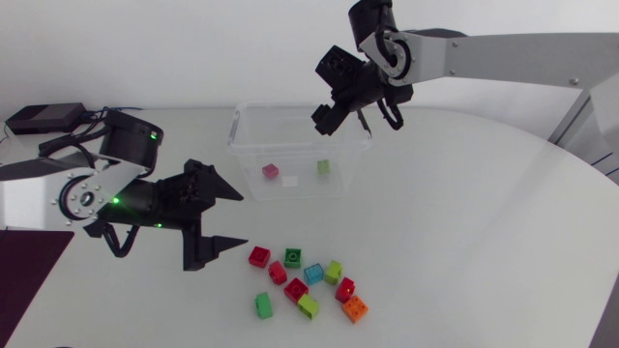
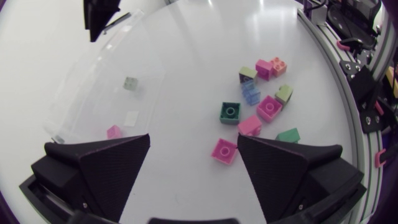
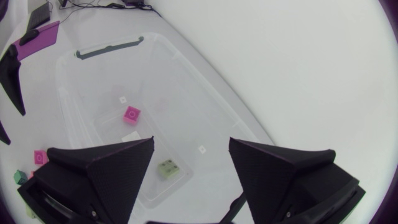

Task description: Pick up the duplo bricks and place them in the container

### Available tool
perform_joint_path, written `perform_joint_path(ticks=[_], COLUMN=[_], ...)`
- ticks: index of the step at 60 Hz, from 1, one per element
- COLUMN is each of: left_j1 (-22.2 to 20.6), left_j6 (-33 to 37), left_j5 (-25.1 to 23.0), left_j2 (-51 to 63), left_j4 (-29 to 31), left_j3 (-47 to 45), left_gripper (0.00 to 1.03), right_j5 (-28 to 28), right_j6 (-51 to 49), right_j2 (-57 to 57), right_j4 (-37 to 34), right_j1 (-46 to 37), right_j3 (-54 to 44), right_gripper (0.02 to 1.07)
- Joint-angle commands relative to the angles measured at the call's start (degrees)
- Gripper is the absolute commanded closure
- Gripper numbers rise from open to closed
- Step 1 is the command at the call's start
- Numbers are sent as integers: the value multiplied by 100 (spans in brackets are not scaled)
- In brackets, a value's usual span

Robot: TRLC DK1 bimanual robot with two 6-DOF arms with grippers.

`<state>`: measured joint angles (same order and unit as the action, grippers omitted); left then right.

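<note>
Ten duplo bricks [image 1: 314,274] lie loose on the table [image 1: 484,222], clustered at six o'clock from the clear container [image 1: 253,153] and well apart from its wall. Two more, a pink brick [image 1: 270,171] and a pale green brick [image 1: 323,167], already rest on its floor, with what may be a small white label [image 1: 289,180] between them. Our left gripper [image 1: 242,220] hangs at eight o'clock from the container, fingers spread wide with nothing in them, and the red brick [image 1: 258,256] at the cluster's ten o'clock corner is just beside its lower finger. Our right gripper [image 1: 356,121] sits over the container's one o'clock corner, likewise wide and empty. We judge the bricks light, rigid and smooth-sided, so a pinch across two flat opposite walls, below the studs, should hold best. Neighbours stand close, several nearly touching, so a finger may nudge one brick while closing on another. The outer bricks look easiest to take first.
</note>
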<state>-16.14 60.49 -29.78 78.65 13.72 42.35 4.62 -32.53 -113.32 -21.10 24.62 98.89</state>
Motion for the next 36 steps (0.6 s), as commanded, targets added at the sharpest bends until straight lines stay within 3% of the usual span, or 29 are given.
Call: perform_joint_path(ticks=[1, 12, 36], left_j1=[-152, -293, -337], left_j6=[534, 1079, 1712], left_j5=[-72, -10, 324], left_j2=[326, 801, 2146], left_j4=[193, 694, 694], left_j3=[-69, 283, 916], left_gripper=[6, 6, 10], right_j5=[-32, 21, 83], right_j6=[168, 160, 573], right_j2=[477, 1866, 3633], right_j4=[150, 432, 344], right_j1=[-54, 8, 421], right_j3=[-248, -1733, -4238], right_gripper=[8, 8, 8])
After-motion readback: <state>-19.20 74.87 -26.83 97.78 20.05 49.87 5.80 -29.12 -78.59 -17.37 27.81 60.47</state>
